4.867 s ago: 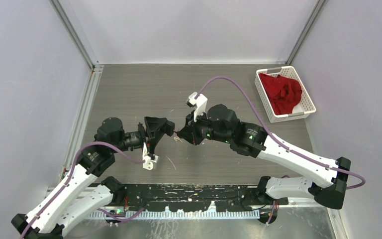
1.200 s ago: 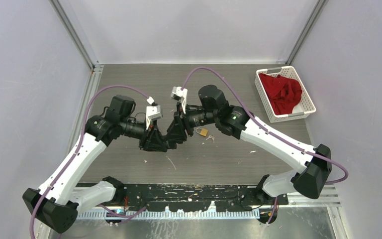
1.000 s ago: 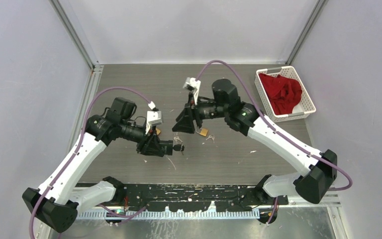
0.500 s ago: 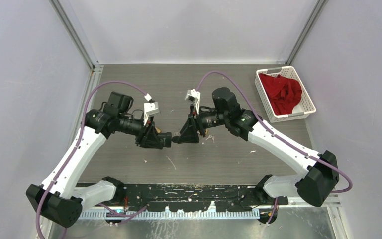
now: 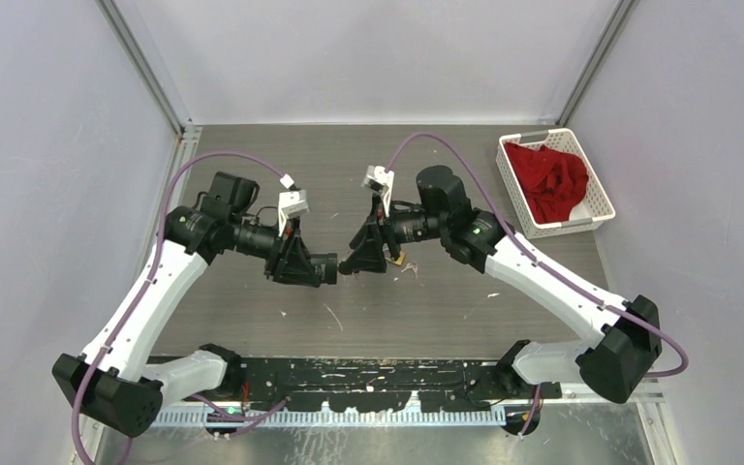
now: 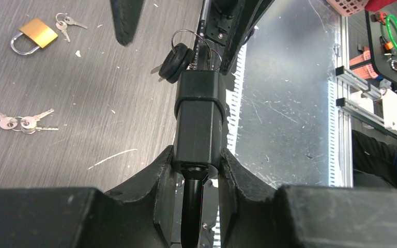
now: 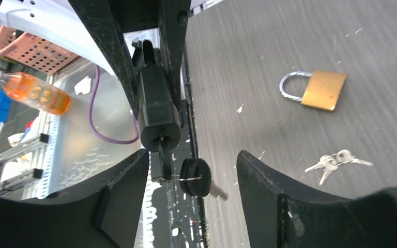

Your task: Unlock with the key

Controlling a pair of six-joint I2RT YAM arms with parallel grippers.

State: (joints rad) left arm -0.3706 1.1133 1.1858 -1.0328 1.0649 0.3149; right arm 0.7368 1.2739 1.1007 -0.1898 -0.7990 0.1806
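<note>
While L fingers (image 6: 161, 178) clamp black lock (image 6: 199, 119) | R fingers (image 7: 120, 195) wide apart | key (image 7: 164, 157) in lock

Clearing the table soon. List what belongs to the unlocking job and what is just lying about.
Job: black lock in the left gripper; black-headed key hanging at its keyhole; open right gripper.
Lying about: brass padlock; loose keys; basket of red cloth.
</note>
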